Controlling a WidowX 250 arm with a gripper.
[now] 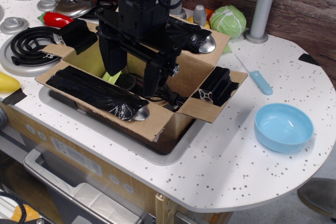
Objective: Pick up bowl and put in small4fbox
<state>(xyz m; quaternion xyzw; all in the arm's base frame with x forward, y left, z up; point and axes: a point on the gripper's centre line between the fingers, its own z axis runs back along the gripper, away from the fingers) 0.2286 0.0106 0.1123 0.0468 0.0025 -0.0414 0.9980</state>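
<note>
The light-blue bowl [283,127] sits upright and empty on the white speckled counter at the right, well apart from the gripper. The small4fbox [189,80], brown cardboard with four black-taped flaps spread open, stands in the sink recess at centre. My black gripper [134,74] hangs over the box opening with its fingers [113,59] reaching down into it. The jaws are spread wide apart with nothing between them. A yellow-green item [111,77] lies inside the box beside the left finger.
A blue-handled knife [260,81] lies between box and bowl. A cabbage [228,20], a grey post [261,3], a silver pot lid [76,4], a red pepper [56,19] and a stove burner [31,45] surround the box. The counter edge curves close to the right and front of the bowl.
</note>
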